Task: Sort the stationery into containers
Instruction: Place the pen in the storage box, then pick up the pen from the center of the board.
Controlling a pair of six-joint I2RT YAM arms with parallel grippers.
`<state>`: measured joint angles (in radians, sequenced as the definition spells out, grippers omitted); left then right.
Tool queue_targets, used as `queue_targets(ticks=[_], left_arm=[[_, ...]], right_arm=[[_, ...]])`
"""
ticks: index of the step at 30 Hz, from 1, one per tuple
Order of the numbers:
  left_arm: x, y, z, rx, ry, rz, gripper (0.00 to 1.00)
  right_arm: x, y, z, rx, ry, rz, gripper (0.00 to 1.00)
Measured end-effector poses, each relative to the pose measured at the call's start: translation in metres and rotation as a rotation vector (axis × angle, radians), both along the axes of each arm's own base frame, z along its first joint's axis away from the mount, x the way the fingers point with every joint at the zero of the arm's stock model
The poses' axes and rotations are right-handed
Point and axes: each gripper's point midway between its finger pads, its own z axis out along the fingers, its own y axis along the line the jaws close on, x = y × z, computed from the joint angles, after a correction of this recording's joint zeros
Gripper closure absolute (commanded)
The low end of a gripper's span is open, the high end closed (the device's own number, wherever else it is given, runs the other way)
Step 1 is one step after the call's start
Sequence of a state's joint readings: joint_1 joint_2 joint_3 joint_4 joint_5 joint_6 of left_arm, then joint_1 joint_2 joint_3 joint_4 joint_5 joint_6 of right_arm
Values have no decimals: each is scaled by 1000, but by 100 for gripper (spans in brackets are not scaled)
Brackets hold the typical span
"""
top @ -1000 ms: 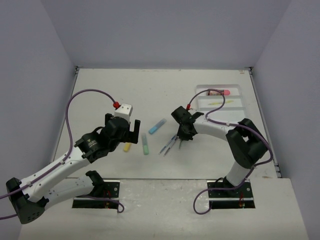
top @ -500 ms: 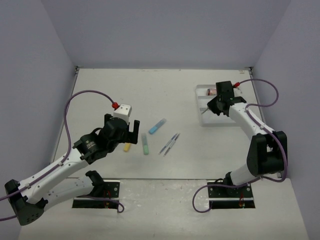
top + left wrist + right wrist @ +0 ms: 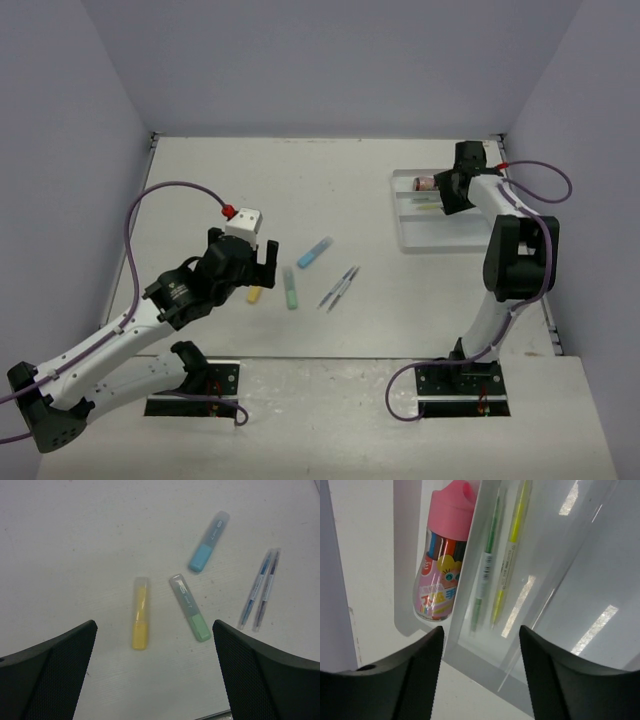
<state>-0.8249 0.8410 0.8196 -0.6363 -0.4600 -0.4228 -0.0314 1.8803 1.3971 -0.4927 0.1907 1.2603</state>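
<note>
Left gripper (image 3: 154,630) hangs over the loose stationery, jaws spread wide and holding nothing. The yellow marker (image 3: 140,614) lies on the table (image 3: 60,540) directly beneath it, between the two fingers, with its long axis crosswise to their closing line. A straight descent would probably pinch its barrel. The green marker (image 3: 190,608) lies just beside it, tilted, toward the other finger. The light-blue marker (image 3: 208,541) and two grey pens (image 3: 259,590) lie farther out. The right gripper (image 3: 481,630), likewise open and empty, hovers well apart over the white tray (image 3: 445,232), so the left arm is nearer.
</note>
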Motion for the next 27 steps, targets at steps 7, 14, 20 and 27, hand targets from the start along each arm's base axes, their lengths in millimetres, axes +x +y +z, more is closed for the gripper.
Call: queue_targets(ticks=[7,14,20,27], left_arm=[[0,-3,-2,0,8,-9,0],[1,-3,-2,-2,6,-9,0],[1,-4,0,-7,3,-10,0],[0,-3,4,-22,-12,-10,0]], right_arm=[[-12,13,10,-123,7,115,32],[-119,195,61,-259,-169,624,51],[-176,221,16,-265,-66,735,60],[-215,243,-39,-318,119,799,65]])
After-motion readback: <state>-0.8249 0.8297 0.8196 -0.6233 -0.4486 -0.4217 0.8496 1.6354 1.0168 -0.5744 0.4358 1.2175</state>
